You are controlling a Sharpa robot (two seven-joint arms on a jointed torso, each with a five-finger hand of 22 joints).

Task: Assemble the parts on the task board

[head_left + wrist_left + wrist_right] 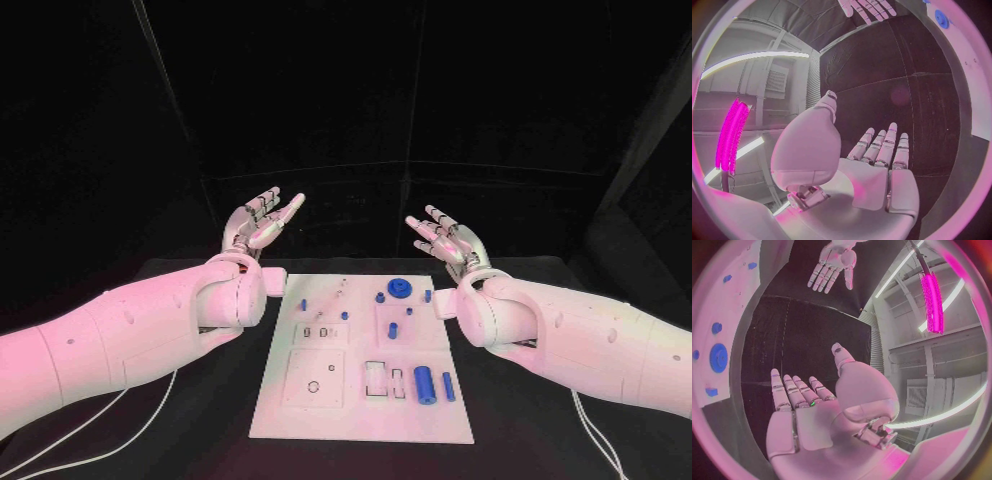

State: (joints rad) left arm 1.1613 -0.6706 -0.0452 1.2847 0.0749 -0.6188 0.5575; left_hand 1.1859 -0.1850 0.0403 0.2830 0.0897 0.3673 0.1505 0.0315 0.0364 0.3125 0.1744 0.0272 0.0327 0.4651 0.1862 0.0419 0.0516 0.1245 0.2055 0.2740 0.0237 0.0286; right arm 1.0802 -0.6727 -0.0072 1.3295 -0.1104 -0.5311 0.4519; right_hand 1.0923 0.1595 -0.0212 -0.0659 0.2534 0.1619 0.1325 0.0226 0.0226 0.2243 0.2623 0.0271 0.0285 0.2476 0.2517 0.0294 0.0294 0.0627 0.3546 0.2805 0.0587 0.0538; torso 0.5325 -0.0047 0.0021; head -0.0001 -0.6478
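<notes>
Task board (pixel 289 400) long axis runs away from robot; left hand (pixel 260 222), right hand (pixel 450 240) splayed, empty.

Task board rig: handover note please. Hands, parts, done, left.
Left hand: open, palm facing inward, raised beyond the board's far left corner, holding nothing.
Right hand: open, palm facing inward, beyond the far right corner, holding nothing.
White rectangular task board lies flat mid-table between the arms.
Small blue plastic parts sit on its right half: a gear and small pieces at the far end, two cylinders near the front.
Done: cannot tell that anything is assembled.
Left: pick up and fit the parts.
</notes>
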